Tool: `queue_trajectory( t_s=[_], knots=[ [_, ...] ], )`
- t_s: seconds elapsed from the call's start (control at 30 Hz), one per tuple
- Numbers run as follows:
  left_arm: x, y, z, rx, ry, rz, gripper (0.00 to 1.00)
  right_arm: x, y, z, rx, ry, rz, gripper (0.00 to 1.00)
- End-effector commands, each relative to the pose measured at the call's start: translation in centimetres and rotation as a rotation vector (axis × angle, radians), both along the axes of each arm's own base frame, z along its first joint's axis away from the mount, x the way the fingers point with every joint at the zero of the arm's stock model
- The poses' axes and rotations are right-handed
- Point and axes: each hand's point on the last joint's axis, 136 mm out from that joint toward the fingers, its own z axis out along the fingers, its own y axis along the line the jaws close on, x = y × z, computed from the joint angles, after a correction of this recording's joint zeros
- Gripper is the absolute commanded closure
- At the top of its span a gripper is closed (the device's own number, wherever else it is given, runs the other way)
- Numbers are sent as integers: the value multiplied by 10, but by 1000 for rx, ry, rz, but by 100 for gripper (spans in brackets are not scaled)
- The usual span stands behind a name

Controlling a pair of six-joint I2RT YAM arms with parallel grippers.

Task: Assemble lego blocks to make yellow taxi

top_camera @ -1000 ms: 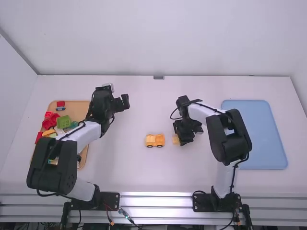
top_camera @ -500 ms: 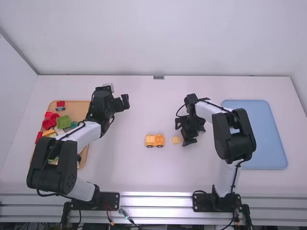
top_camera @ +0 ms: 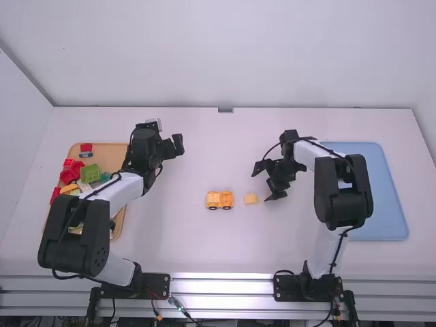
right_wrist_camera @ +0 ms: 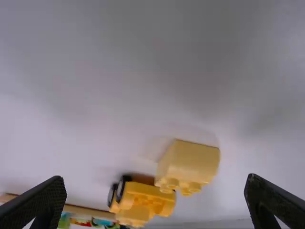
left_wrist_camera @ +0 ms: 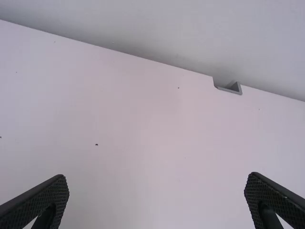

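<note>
R hand (top_camera: 261, 186) farther from yel. block (top_camera: 251, 199)

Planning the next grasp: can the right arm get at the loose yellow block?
Probably yes: the right gripper is open and empty close to the block, with nothing between them; the yellow car beside it could crowd one finger.

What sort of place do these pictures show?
Probably a robotics laboratory: two robot arms stand at a white table, with a yellow toy vehicle and a tan tray of toy blocks.
</note>
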Motion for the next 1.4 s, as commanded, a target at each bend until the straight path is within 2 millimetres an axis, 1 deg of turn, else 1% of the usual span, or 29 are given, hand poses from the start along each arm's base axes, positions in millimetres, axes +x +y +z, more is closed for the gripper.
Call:
queue_trajectory(
  t_s=[0.0,0.1,0.13,0.2,0.23,0.27,0.3,0.33,0.4,0.47,0.6,0.73,0.8,0.83,0.87,0.9,0.97,1.0,1.07,1.1,1.13,1.17,1.2,1.33,1.37],
  knots=[
    [-2,1,-5,-2,11,-1,1,19,1,26,-2,-133,125,1],
    [-2,1,-5,-2,10,-2,1,28,-2,52,-95,-215,318,1],
    [-2,1,-5,-2,9,-2,1,29,-1,55,-99,-227,342,1],
    [-1,1,-4,-2,7,-2,1,37,10,78,-92,-353,575,1],
    [-1,1,-5,-2,8,-1,1,39,17,89,-89,-416,698,4],
    [-1,1,-5,-2,8,-2,1,40,18,92,-92,-432,727,7],
    [-1,1,-5,-2,8,-1,1,43,21,100,-112,-473,803,1],
    [-2,1,-5,-1,9,-2,1,50,22,108,-159,-514,867,1],
    [-2,2,-5,-1,12,-1,1,60,18,112,-232,-552,919,1],
    [-2,2,-6,1,14,3,1,77,13,117,-352,-616,1001,1],
    [-1,3,-4,1,4,5,1,99,14,120,-484,-711,1137,1],
    [-1,2,-4,1,3,5,1,103,25,122,-486,-772,1257,1],
    [-1,3,-4,8,4,1,1,101,28,122,-474,-801,1401,1],
    [-1,3,-5,12,7,0,1,101,28,122,-471,-808,1439,1],
    [-3,6,-9,20,25,16,1,105,29,123,-474,-835,1498,1],
    [-4,8,-11,26,34,25,1,107,30,124,-476,-848,1517,1],
    [-6,15,-15,87,50,38,1,115,35,127,-484,-911,1597,1],
    [-6,16,-15,117,48,27,1,116,36,127,-474,-925,1634,1],
    [-6,16,-15,190,42,-16,1,106,50,126,-352,-1006,1810,1],
    [-6,16,-15,192,42,-17,1,103,58,127,-302,-1047,1847,1],
    [-6,16,-15,192,42,-17,1,102,60,128,-285,-1062,1859,1],
    [-8,16,-17,191,54,-18,1,96,71,129,-204,-1127,1915,1],
    [-10,16,-20,182,69,-17,1,90,77,131,-145,-1168,1963,1],
    [-11,15,-22,191,75,-27,1,68,87,137,3,-1251,2084,1],
    [-11,14,-22,217,73,-50,1,62,88,139,46,-1272,2113,1]
  ],
)
